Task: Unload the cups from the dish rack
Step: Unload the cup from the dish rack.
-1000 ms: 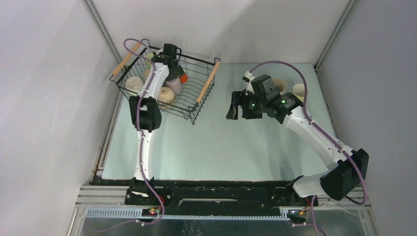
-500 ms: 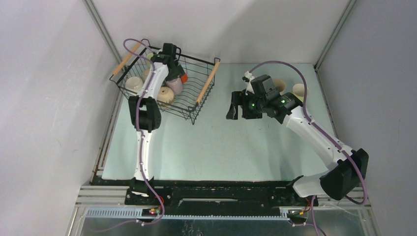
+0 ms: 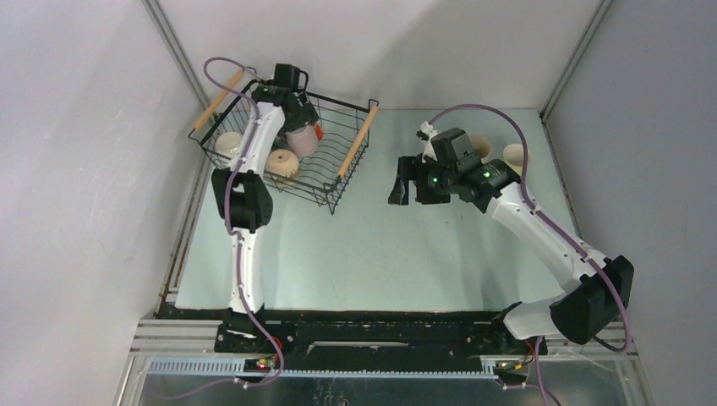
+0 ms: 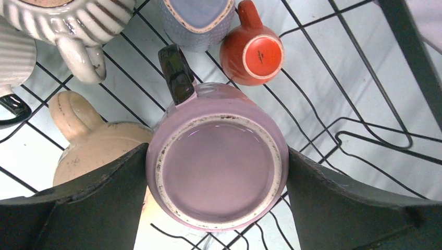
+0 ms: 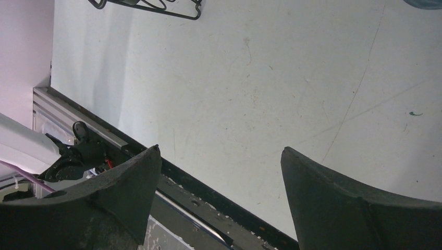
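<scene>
Left hand (image 4: 216, 156) squeezes mauve cup (image 4: 216, 182), one finger on each side. Cup bottom up, inside dish rack (image 4: 365, 134). Just past fingertips: orange cup (image 4: 254, 52), blue cup (image 4: 195, 21), stripy cup (image 4: 68, 21). Tan cup (image 4: 88, 143) right beside one finger. Right hand (image 5: 220, 151) wide apart, holds nothing, hangs over tabletop (image 5: 260, 78). Close behind right hand, two pale cups (image 3: 479, 144) sit on tabletop. Looks like early part of job: at least three out, most left in rack.
</scene>
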`<action>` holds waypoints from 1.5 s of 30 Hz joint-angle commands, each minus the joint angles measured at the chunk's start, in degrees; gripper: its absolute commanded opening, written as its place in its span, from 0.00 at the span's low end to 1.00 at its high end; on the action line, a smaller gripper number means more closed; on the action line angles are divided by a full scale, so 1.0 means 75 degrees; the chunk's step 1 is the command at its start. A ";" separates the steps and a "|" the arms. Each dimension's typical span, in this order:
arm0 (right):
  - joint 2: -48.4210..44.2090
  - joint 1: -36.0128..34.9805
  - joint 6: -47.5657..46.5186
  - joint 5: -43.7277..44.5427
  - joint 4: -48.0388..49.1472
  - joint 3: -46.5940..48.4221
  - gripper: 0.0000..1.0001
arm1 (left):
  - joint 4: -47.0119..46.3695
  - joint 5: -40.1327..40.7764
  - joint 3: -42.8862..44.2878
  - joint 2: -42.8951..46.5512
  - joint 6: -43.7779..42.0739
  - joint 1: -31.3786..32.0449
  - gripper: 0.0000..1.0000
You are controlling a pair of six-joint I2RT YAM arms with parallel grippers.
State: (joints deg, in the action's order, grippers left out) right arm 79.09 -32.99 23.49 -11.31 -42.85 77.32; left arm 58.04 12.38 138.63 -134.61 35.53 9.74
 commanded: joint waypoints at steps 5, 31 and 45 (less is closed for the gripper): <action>-0.0172 -0.0064 0.0221 -0.0097 0.0442 0.0308 0.92 | -0.0204 -0.0489 -0.0380 0.1333 -0.0017 0.0119 0.23; 0.1346 -0.0030 0.2128 -0.1530 0.5338 0.0642 0.92 | 0.0341 -0.2549 -0.1006 0.3306 0.0506 0.0237 0.16; 0.3189 0.0113 0.3375 -0.2105 0.7912 0.1549 0.92 | 0.0231 -0.3417 -0.1409 0.4123 0.0919 0.0249 0.16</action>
State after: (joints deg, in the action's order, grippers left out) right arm 101.73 -32.51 45.45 -25.63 7.94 85.86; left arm 63.57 -9.21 129.19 -109.73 40.29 11.14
